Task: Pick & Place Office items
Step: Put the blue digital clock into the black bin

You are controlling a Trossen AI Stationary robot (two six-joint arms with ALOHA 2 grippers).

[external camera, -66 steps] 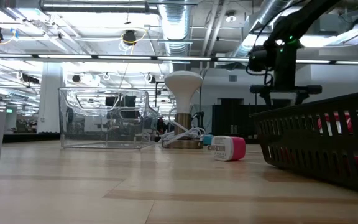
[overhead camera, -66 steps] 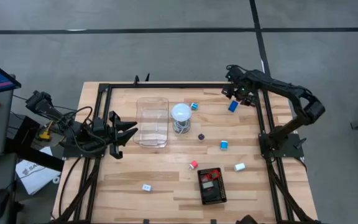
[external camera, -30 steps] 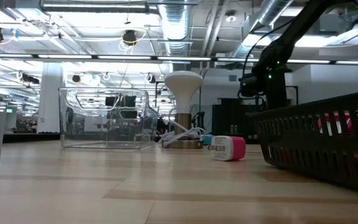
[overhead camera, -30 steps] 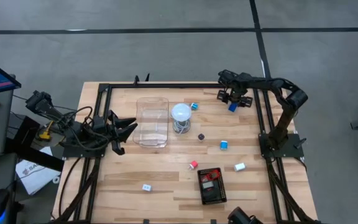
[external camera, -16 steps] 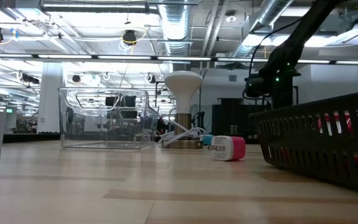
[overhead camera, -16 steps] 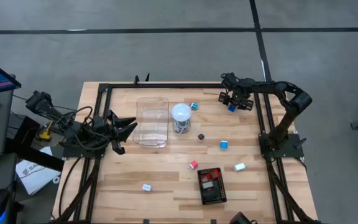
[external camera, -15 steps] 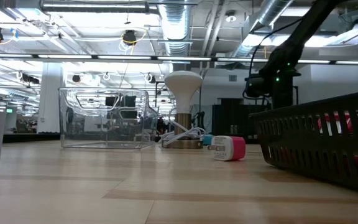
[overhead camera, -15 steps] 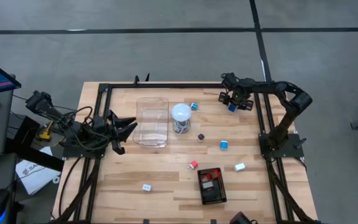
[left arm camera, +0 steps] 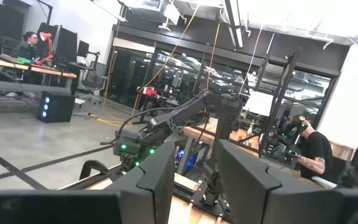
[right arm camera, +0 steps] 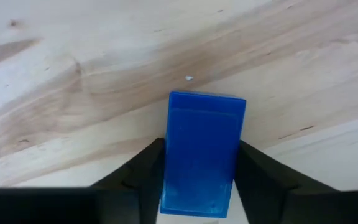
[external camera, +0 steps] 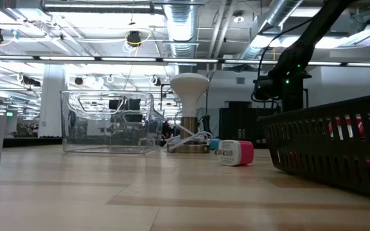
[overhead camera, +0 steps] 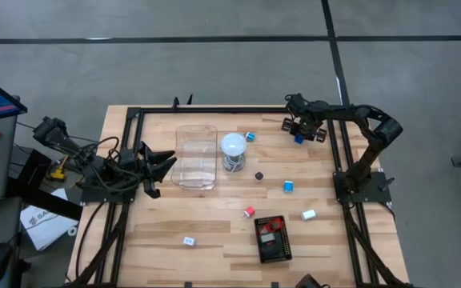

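Observation:
My right gripper is at the table's far right, pointing down, shut on a blue rectangular block. The other office items lie flat on the wood: a blue-white piece, a small black piece, a blue block, a pink-white block, a white block and a white label piece. Red pieces lie in the black tray. My left gripper waits, partly closed, at the table's left edge beside the clear box. My right gripper holds the blue block by its two long sides, pinched between the two fingers. It comes from above, pointing down, with the fingers across the block's width. The block lies flat and close to the wood; whether it is lifted clear, I cannot tell.
A clear plastic box and a white-domed lamp with a cable stand at the table's far middle. A black frame rail runs close to my right gripper. In the left wrist view, people sit in the room beyond.
My right gripper has moved straight down, settling over the blue block, and has been closing on it. The blue block has stayed where it was.

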